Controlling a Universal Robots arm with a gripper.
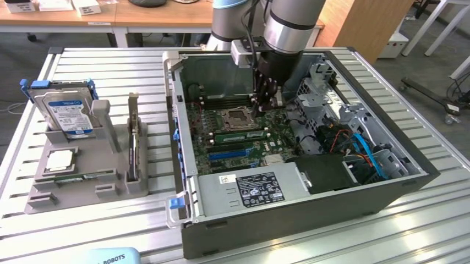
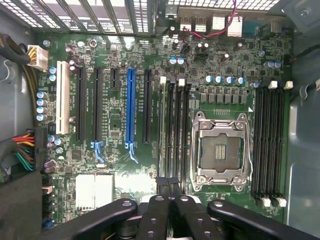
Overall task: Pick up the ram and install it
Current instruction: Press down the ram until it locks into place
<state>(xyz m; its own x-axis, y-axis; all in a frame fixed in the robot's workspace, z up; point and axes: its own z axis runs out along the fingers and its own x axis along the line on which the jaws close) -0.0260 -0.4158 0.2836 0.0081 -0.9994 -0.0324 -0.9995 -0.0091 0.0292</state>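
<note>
Our hand (image 2: 169, 187) is closed tight on nothing, close by the ram (image 1: 240, 128), which stands in a slot at six o'clock of the socket (image 1: 239, 115) in the exterior view, so we judge a straight, centred downward press seats it best.

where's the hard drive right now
On the exterior view's left, the hard drive stands in the grey holder, outside the computer case, beside the silver processor chip.
</note>
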